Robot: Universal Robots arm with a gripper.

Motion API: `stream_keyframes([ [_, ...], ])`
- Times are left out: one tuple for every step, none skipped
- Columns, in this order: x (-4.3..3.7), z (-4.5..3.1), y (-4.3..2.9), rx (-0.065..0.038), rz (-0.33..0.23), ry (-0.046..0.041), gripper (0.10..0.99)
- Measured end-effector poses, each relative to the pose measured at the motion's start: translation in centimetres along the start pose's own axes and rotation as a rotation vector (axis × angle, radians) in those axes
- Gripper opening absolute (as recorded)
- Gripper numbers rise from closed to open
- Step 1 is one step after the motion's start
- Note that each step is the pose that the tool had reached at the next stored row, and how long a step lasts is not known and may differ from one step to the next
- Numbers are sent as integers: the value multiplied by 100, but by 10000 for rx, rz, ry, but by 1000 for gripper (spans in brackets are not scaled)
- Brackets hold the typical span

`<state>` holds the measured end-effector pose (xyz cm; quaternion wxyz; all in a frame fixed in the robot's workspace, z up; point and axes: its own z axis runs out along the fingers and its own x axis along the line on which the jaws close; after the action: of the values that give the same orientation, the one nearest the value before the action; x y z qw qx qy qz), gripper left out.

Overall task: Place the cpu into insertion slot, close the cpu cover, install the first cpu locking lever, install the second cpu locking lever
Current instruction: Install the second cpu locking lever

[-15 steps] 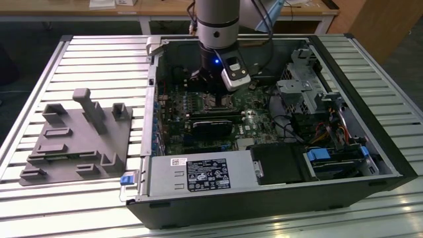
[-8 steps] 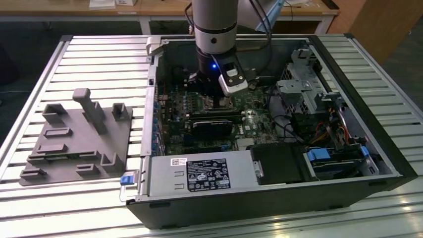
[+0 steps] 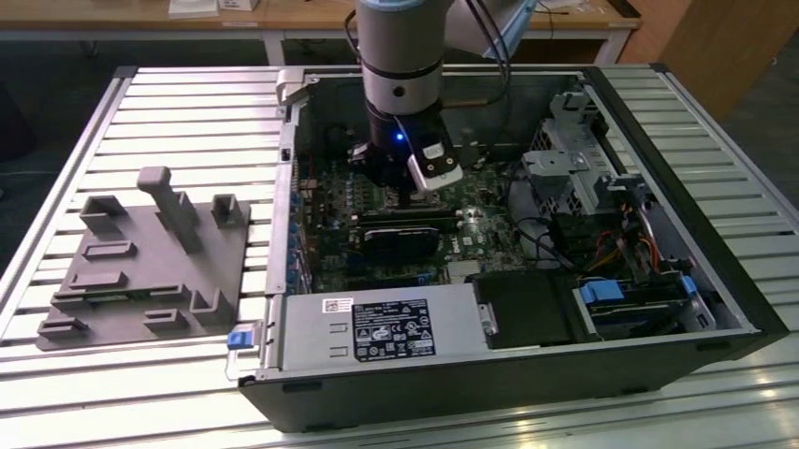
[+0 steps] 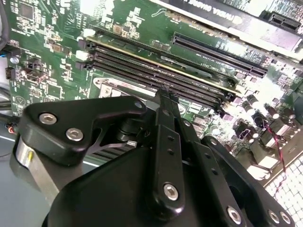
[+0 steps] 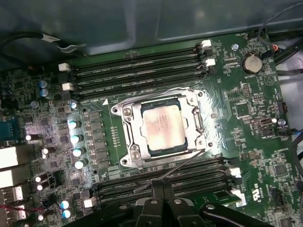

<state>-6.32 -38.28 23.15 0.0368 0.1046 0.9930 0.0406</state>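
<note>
While your gripper (image 5: 163,188) hangs low inside the computer case (image 3: 699,309), its 2 black fingers (image 4: 166,101) are pressed together with nothing between them, tips just above the memory slots (image 5: 165,177) that lie beside the insertion slot (image 5: 124,124).

Look at the first wrist view: the cpu (image 5: 162,127) sits in the slot, pale metal face up and square to the rim. The cpu cover (image 5: 189,100) looks folded down around it, its window framing the chip. A thin wire lever (image 5: 177,165) runs slantwise from the socket's corner toward your fingertips, and I judge it not yet hooked down. A 2nd wire shows faintly along the far edge of the socket; whether that one is latched, I cannot tell.

In the exterior view the arm (image 3: 399,56) stands nearly upright over the motherboard (image 3: 487,234), with the grey fixture tray (image 3: 138,271) well apart on the exterior view's left.

Your risks, as I judge them:
- The lever is thin and springy; closed fingertips pushing it can slide off and strike the memory slots or the small capacitors (image 5: 75,139) nearby.
- Pressing before the cover lies fully flat could load the chip unevenly.
- A lever that misses its hook may spring back up.
</note>
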Motion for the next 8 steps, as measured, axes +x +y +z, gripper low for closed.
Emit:
stream_keyframes([
  [6,4,-12,-87,7,18,106],
  [9,8,-22,-168,12,35,106],
  [10,12,-31,-254,18,53,106],
  [10,16,-40,-342,24,71,106],
  [10,21,-49,-434,31,90,106],
  [10,25,-54,-512,37,107,106],
  [10,30,-58,-572,40,120,106],
  [10,36,-63,-637,44,135,106],
])
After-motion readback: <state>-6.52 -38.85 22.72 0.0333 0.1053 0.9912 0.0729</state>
